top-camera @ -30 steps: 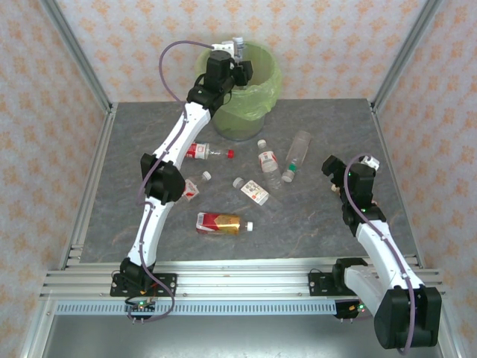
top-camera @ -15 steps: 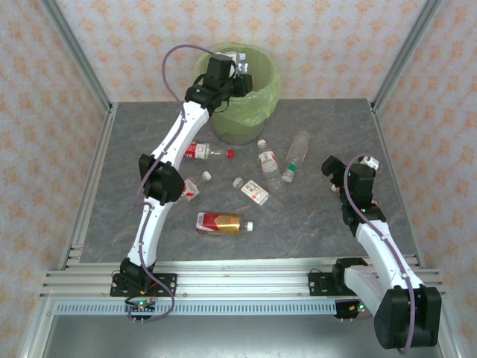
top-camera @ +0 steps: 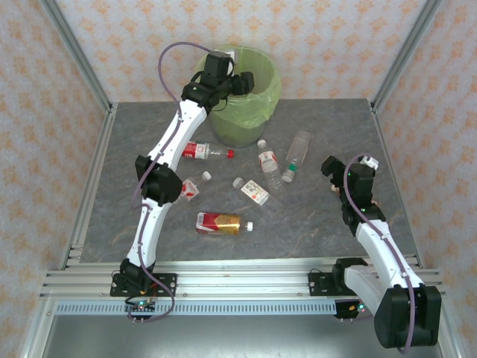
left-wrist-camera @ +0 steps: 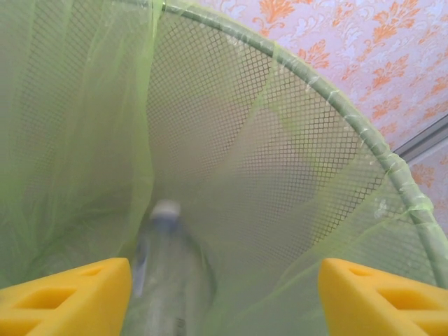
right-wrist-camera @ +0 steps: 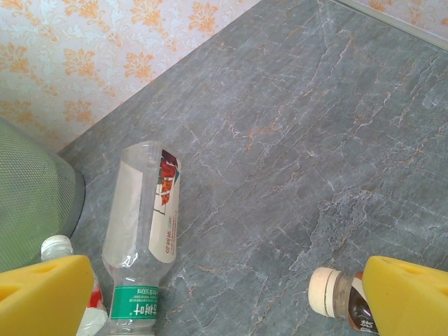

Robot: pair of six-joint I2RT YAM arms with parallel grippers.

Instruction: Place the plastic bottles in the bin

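**A:** How far along was the job?

**B:** Barely begun, by my reckoning. One bottle [left-wrist-camera: 164, 273], blurred, was down inside the bin [top-camera: 257, 112], under the left gripper [left-wrist-camera: 225, 287]. Its jaws stood wide apart and held nothing. Seven more lay on the table [top-camera: 335, 127].

**A:** Where were they?

**B:** All but one were in the middle of the overhead frame, below the bin. A red-capped bottle [top-camera: 203, 151] lay nearest it, partly under the left arm. To the right were a white-labelled bottle [top-camera: 267, 159] and a green-capped bottle [top-camera: 297, 155], close together. Another white-labelled one [top-camera: 254, 192] lay just below them. A small bottle [top-camera: 194, 185] sat right beside the left arm's elbow [top-camera: 162, 183], and a red-and-gold bottle [top-camera: 218, 222] lay lowest.

**A:** And the right gripper [right-wrist-camera: 227, 297]?

**B:** It was spread open and empty at the right of the overhead frame, with a brown bottle below it.

**A:** Was there room to move?

**B:** Plenty on the right and upper-right of the table, which was mostly bare stone. The left side was tighter, with the left arm stretched over the red-capped bottle and its elbow crowding the small one. The bin stood at the top centre against the back wall [top-camera: 335, 52], so I'd judge it reachable only from the near side. Metal frame posts [top-camera: 82, 71] and papered walls closed in both sides.
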